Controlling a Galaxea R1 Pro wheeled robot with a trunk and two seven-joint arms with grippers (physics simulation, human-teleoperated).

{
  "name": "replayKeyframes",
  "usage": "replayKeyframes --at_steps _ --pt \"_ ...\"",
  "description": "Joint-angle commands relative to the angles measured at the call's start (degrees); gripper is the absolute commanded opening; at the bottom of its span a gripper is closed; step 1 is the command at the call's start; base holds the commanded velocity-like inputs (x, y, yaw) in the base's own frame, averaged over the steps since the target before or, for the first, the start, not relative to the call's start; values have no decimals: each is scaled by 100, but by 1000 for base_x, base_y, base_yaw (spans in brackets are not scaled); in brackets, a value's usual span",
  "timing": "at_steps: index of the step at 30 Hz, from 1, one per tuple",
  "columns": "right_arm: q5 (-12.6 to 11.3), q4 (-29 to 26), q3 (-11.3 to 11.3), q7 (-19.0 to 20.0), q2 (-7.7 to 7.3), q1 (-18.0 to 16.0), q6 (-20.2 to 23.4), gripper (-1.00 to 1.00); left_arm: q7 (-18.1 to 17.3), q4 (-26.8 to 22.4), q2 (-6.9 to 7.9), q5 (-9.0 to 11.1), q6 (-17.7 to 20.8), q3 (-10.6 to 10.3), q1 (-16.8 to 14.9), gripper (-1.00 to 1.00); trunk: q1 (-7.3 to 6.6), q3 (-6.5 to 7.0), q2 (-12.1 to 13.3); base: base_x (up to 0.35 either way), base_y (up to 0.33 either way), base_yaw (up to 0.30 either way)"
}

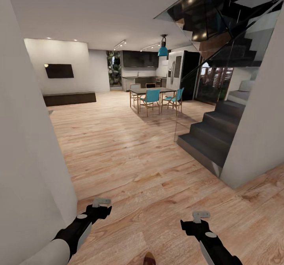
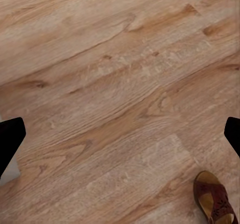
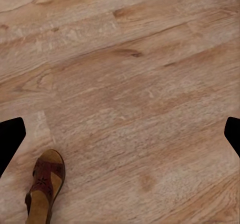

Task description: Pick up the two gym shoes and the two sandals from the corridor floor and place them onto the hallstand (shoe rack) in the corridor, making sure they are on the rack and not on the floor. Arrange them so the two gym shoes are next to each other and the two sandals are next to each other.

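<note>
Your two grippers hang low and forward over the corridor floor (image 1: 130, 154), the left gripper (image 1: 101, 202) beside the white wall (image 1: 27, 146) and the right gripper (image 1: 201, 215) out over open planks. Both wrist views catch dark fingertips at opposite edges with bare wood between, so each pair of fingers is spread wide and holds nothing, touching nothing. You carry them this way, I judge, because you are travelling and looking, not yet reaching.

Between the arms, at the bottom edge of the head view, a brown sandal (image 1: 149, 258) lies flat on the floor, just ahead of your base. It also shows in the left wrist view (image 2: 216, 200) and the right wrist view (image 3: 45, 186).

Farther off stand the dark staircase (image 1: 213, 131) and the dining table (image 1: 152, 91) with teal chairs (image 1: 150, 97).
</note>
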Motion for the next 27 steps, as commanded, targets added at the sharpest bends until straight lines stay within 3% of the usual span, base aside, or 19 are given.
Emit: replayKeyframes --at_steps 1,18,27 --pt "11 -10 -3 -1 -2 -1 35 100 -15 -5 -1 -57 0 12 -2 100 2 -6 -3 263 0 0" --pt "10 17 -7 -8 -10 -1 35 100 -5 -7 -3 -56 18 10 23 100 2 -6 -3 43 2 0" --pt "6 27 -7 -13 -6 -1 28 100 -8 -7 -3 -60 -18 10 46 100 2 -6 -3 1 112 0"
